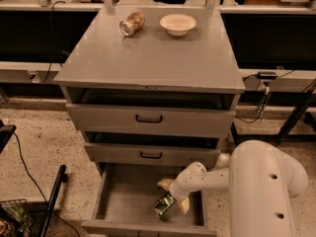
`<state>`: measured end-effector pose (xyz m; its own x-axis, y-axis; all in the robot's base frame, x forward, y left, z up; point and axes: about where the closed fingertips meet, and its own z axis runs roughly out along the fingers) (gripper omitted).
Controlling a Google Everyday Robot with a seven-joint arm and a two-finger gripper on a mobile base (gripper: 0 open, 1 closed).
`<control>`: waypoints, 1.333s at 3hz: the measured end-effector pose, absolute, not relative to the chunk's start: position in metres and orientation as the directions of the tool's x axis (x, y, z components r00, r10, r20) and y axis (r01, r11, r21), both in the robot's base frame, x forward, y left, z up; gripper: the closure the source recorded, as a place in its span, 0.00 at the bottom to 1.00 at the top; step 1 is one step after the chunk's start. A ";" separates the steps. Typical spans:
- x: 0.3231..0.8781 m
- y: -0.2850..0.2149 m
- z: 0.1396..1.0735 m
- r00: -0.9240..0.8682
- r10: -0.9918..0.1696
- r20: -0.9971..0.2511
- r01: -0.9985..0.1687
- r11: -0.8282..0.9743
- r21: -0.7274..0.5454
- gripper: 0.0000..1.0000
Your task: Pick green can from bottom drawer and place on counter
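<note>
The green can (164,206) lies tilted on the floor of the open bottom drawer (123,201), toward its 5 o'clock corner. The gripper (174,196) sits right against it at its 1 o'clock, though it is open and does not have the can clamped. Up on the counter (148,58), a tan can (132,23) lies at 11 o'clock and a white bowl (177,23) at 1 o'clock.

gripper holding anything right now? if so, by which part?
No, nothing. The gripper is in the bottom drawer, against the upper end of the green can, but it is open and doesn't grip it.
</note>
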<state>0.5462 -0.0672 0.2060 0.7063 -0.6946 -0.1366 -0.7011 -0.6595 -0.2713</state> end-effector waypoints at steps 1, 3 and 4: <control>0.547 -0.067 0.174 0.696 -0.695 -0.180 -0.716 -0.658 -0.232 0.00; 0.547 -0.065 0.128 0.687 -0.685 -0.242 -0.725 -0.668 -0.166 0.20; 0.547 -0.061 0.122 0.689 -0.672 -0.272 -0.721 -0.674 -0.161 0.43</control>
